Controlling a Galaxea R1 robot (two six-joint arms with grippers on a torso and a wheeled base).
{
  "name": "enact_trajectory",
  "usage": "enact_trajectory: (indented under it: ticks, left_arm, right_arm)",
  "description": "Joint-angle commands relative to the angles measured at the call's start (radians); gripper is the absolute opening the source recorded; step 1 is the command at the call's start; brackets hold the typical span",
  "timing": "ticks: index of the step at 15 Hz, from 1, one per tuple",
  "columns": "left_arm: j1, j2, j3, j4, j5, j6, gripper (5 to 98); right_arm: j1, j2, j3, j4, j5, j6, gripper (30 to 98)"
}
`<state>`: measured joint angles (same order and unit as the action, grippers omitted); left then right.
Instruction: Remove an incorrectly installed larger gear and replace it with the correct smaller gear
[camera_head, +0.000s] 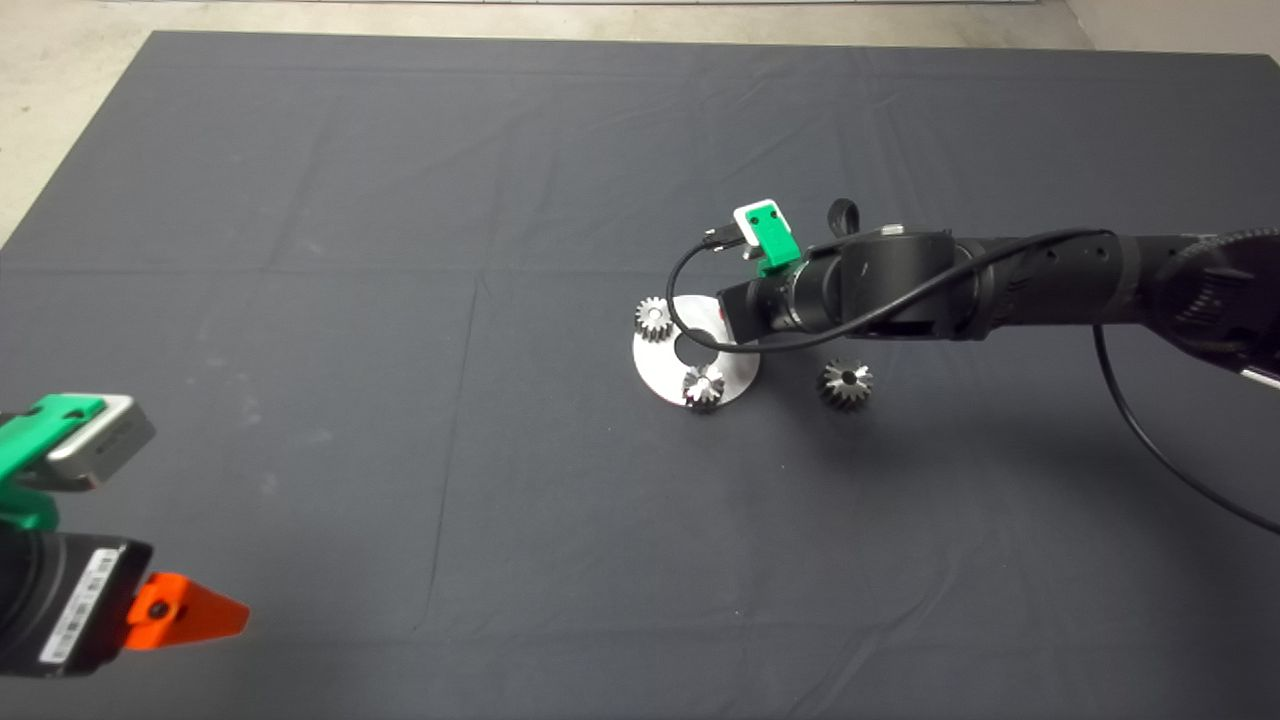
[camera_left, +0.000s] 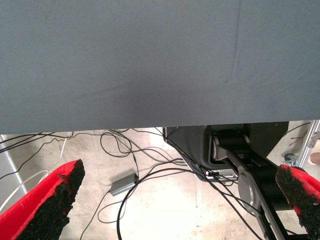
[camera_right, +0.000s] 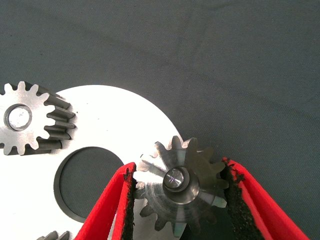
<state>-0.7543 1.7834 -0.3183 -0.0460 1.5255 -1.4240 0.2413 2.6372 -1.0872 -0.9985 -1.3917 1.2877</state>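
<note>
The smaller gear (camera_right: 165, 200), a grey steel gear with shiny tooth faces, is held just above a pin at the rim of the round silver plate (camera_right: 110, 120). My right gripper (camera_right: 180, 167) is shut on it, with the pads (camera_right: 127, 200) touching its teeth on both sides. In the head view my right arm (camera_head: 860, 285) hides this gear. The larger gear (camera_head: 846, 382), blackish with a centre hole, stands on the mat just right of the plate (camera_head: 655, 365). My left gripper (camera_head: 185, 610) is parked, open and empty, at the lower left.
A pale silver flat-toothed gear (camera_head: 652, 318) sits on the plate's far-left side and also shows in the right wrist view (camera_right: 22, 117). A small shiny gear (camera_head: 703, 386) sits at the plate's near edge. The left wrist view shows the mat edge and floor cables (camera_left: 125, 185).
</note>
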Motion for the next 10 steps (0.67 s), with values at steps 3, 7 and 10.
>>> enact_trajectory:
  ticks: [3, 7, 10]
  left_arm:
    - [-0.010, -0.003, 0.010, -0.018, 0.074, 0.001, 98.2]
    - [-0.010, -0.003, 0.010, -0.018, 0.074, 0.001, 98.2]
    - [-0.010, -0.004, 0.010, -0.018, 0.074, 0.001, 98.2]
  right_arm:
    - [0.009, 0.001, 0.014, -0.029, 0.002, 0.007, 40.4]
    - [0.009, -0.001, 0.014, -0.029, 0.002, 0.007, 40.4]
    - [0.009, 0.001, 0.009, -0.029, 0.002, 0.007, 40.4]
